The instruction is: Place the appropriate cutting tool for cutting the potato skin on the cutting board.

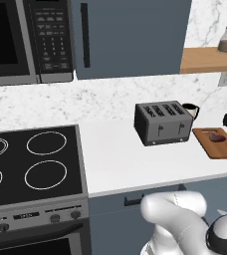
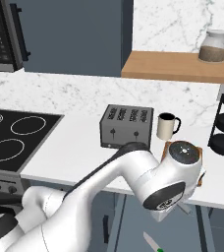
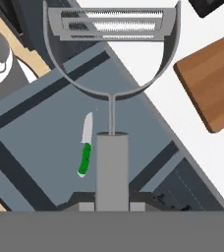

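Glossy white arm (image 2: 124,172), fat rounded links, looking smooth; dark bands ring its joints, and one round dark glassy cap (image 2: 183,152) tops the wrist joint.

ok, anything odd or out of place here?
One thing: a green-handled knife lies down in an open drawer of the blue-grey cabinets, not on the counter. Otherwise tidy: potato sits on the cutting board, peeler is held in the gripper.
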